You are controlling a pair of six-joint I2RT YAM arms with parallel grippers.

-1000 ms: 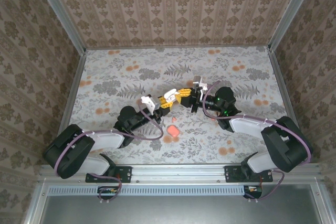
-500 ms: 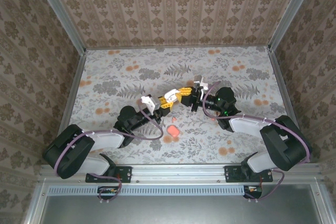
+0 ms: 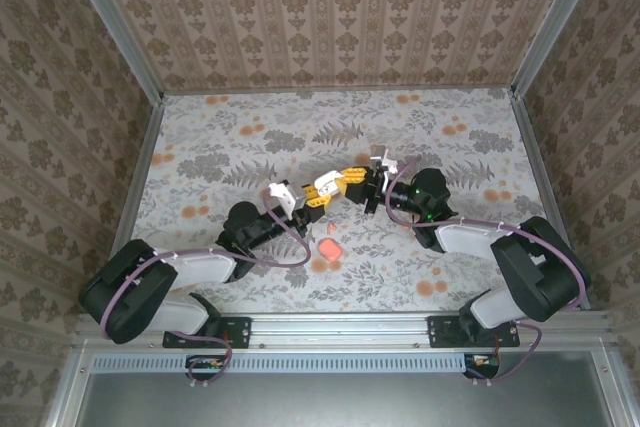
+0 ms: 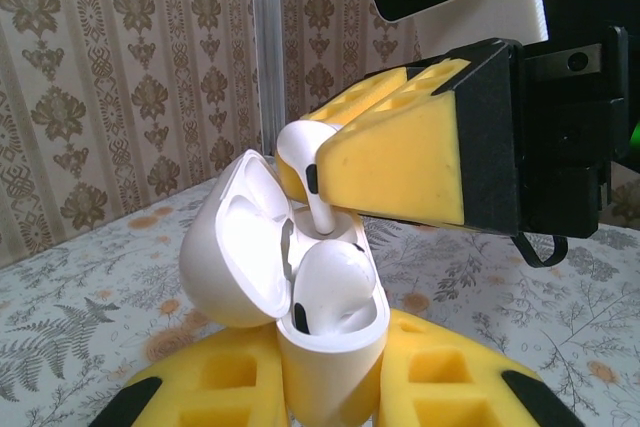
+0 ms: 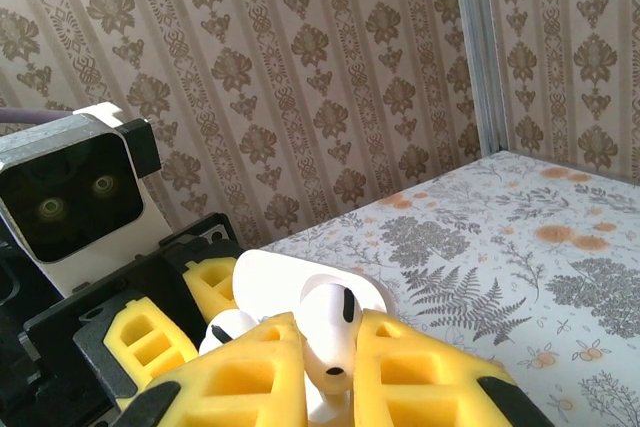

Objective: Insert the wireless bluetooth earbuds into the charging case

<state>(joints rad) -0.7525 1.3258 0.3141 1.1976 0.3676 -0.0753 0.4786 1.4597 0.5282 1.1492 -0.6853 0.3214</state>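
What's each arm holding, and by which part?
Left fingers clamp the open charging case by its lower body; right fingers pinch a white earbud near its head, stem down into the case.

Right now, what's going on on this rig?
The left claw holds the white charging case upright with its lid open, and one earbud already sits inside. The right claw grips the second earbud, stem pointing down at the empty slot, its head not yet seated. The two claws meet over the middle of the table.
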